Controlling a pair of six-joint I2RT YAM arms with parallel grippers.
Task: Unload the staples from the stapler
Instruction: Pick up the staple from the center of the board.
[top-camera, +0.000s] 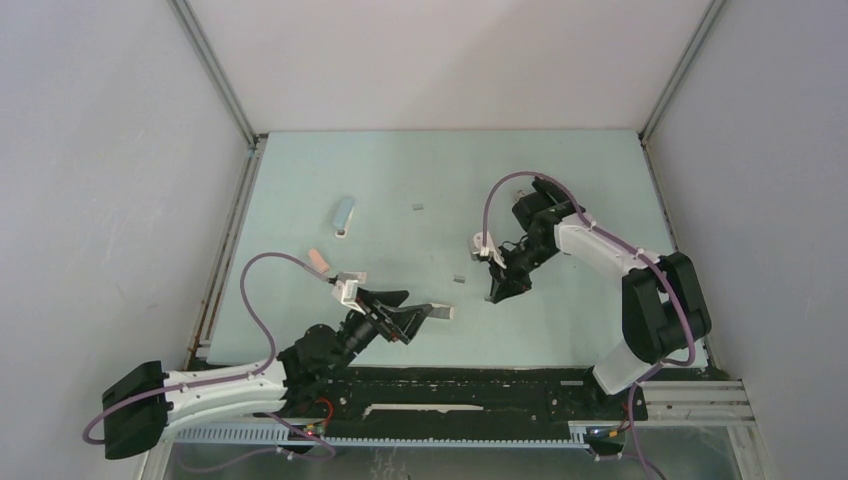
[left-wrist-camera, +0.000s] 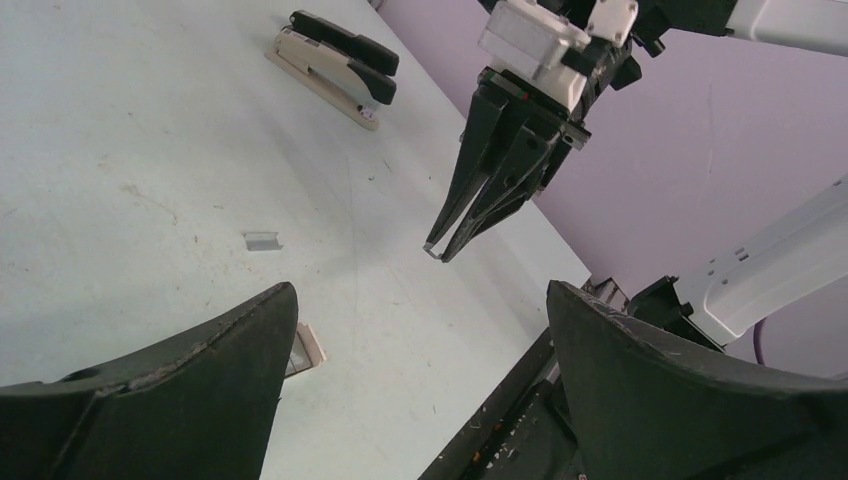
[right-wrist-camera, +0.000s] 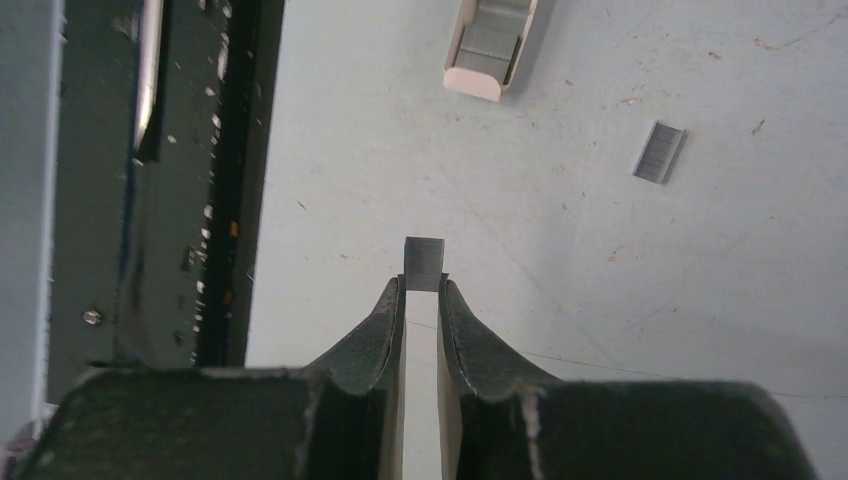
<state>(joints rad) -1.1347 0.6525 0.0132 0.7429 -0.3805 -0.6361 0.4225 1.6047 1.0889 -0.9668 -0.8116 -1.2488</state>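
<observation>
A small salmon-pink block (top-camera: 318, 261) lies on the pale green tabletop (top-camera: 400, 170), near a pale blue oblong piece with a white end (top-camera: 343, 215), perhaps plastic, though it is too small to tell. A cream open-topped box (right-wrist-camera: 472, 82) sits nearer the black metal rail (top-camera: 450, 395) along the table's near edge.

In the right wrist view the cream tray (right-wrist-camera: 470, 82) and the staples (right-wrist-camera: 492, 35) in it run off the top edge, and the lower end of a separate staple strip (right-wrist-camera: 424, 260) is buried between the fingertips of the right hand (right-wrist-camera: 422, 288). In the left wrist view a finger (left-wrist-camera: 200, 380) of the left hand (left-wrist-camera: 420, 295) covers part of that tray. From above, the loose staple bits (top-camera: 459, 280) are mere grey specks, and the black-and-cream stapler (left-wrist-camera: 335, 65) cannot be picked out
</observation>
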